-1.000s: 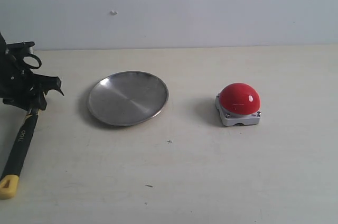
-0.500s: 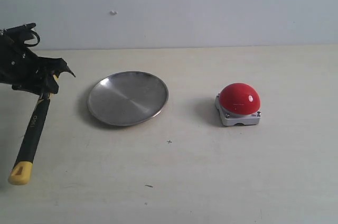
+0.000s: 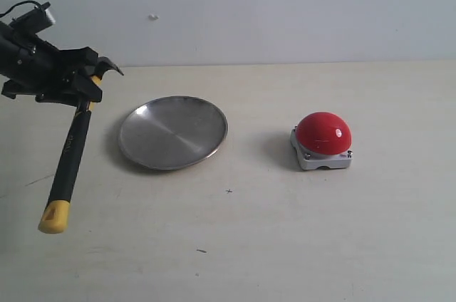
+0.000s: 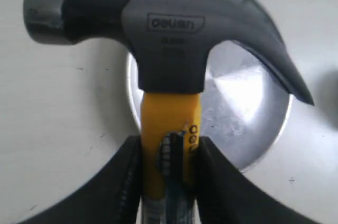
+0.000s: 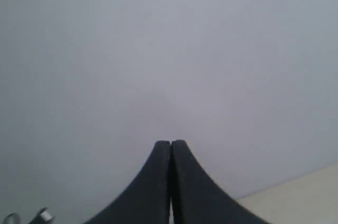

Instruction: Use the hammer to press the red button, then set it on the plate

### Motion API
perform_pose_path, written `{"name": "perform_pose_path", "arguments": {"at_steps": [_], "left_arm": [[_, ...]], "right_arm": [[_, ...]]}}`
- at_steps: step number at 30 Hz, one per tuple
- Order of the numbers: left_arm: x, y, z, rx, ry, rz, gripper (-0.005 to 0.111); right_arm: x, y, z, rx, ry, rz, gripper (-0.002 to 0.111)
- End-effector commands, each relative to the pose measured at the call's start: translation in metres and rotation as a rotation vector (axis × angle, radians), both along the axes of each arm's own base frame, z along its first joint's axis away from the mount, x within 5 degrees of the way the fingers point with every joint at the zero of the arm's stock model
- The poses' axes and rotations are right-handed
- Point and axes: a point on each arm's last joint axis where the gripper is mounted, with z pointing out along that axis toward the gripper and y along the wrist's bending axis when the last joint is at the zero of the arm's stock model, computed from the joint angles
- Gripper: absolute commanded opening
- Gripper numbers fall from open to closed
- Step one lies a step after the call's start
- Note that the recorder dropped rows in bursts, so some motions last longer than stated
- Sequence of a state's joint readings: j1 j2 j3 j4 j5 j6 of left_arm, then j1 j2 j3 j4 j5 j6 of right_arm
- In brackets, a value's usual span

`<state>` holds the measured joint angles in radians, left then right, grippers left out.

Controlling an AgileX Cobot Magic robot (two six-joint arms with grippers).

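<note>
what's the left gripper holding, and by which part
The left gripper holds the hammer by its yellow neck, just below the head. The right gripper is shut, holding nothing.

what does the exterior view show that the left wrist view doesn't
Only the exterior view: the red button and the hammer's full handle down to its yellow end. Only the left wrist view: the lettering on the hammer head, and the left gripper's jaws pinching the yellow neck up close. Both: the hammer held by the left gripper, and the plate.
</note>
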<state>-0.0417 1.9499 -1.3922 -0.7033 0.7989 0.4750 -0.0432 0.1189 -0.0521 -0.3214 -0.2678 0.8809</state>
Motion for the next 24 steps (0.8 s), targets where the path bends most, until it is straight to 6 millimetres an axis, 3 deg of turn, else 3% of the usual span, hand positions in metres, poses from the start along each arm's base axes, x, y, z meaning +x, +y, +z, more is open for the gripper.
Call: {"name": "perform_pose_path", "arguments": {"at_steps": [1, 5, 7, 12, 16, 21, 24], "left_arm": [[-0.001, -0.009, 0.016, -0.105, -0.043, -0.021, 0.000], [-0.002, -0.015, 0.021, -0.191, -0.052, -0.045, 0.000], [-0.001, -0.017, 0.024, -0.224, -0.065, -0.053, 0.000], [0.000, -0.021, 0.028, -0.281, -0.099, -0.063, 0.000], [0.001, -0.022, 0.030, -0.292, -0.131, -0.082, 0.000], [0.002, -0.022, 0.031, -0.281, -0.166, -0.101, 0.000], [0.004, -0.021, 0.031, -0.269, -0.181, -0.087, 0.000]], "right_arm": [[0.016, 0.025, 0.043, -0.095, -0.033, 0.278, 0.000], [0.060, 0.035, 0.060, -0.157, 0.165, 0.387, 0.000], [0.090, 0.042, 0.057, -0.137, 0.276, 0.481, 0.000], [0.166, 0.058, 0.015, -0.069, 0.511, 0.690, 0.002], [0.209, 0.084, -0.022, -0.075, 0.644, 0.773, 0.008], [0.252, 0.139, -0.057, -0.106, 0.736, 0.832, 0.017], [0.268, 0.174, -0.070, -0.182, 0.766, 0.851, 0.029]]}}
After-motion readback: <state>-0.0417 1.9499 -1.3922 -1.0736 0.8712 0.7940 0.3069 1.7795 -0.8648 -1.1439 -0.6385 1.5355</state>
